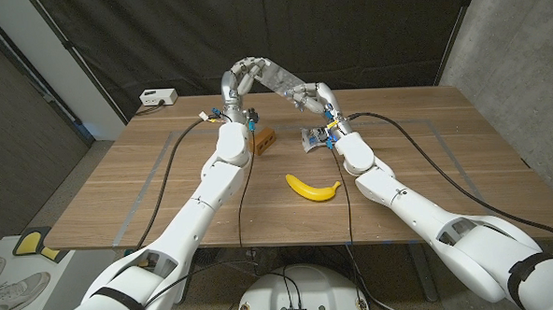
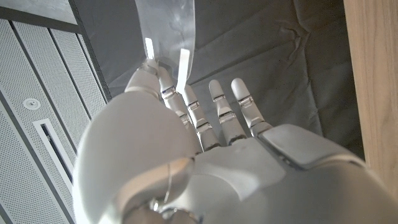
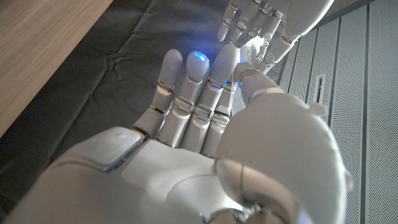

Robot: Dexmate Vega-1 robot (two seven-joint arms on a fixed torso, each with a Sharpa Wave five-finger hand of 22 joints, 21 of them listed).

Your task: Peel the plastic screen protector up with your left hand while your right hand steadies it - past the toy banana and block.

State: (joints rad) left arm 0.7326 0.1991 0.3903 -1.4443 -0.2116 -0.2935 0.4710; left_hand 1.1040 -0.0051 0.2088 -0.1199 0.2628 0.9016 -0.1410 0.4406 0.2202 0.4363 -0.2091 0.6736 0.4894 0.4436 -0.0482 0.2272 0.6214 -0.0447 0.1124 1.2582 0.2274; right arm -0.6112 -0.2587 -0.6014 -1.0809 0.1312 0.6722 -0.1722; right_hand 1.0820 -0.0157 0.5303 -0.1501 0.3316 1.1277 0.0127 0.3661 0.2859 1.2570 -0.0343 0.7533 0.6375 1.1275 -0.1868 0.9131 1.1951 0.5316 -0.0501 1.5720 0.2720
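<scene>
Both hands are raised above the far part of the wooden table [image 1: 425,139], with a clear plastic screen protector [image 1: 279,77] stretched between them. My left hand [image 1: 244,76] pinches its upper end. In the left wrist view the sheet [image 2: 165,28] stands up from between that hand's fingertips [image 2: 149,67]. My right hand [image 1: 312,96] holds the lower end, and its fingers [image 3: 198,87] reach toward the left hand [image 3: 261,22]. A yellow toy banana [image 1: 312,187] lies mid-table, nearer me. A wooden block [image 1: 265,140] sits under the left forearm.
A small crumpled silvery item [image 1: 310,138] lies beside my right wrist. A white box [image 1: 157,98] sits at the table's far left corner. Black curtains hang behind the table. Cables run along both arms.
</scene>
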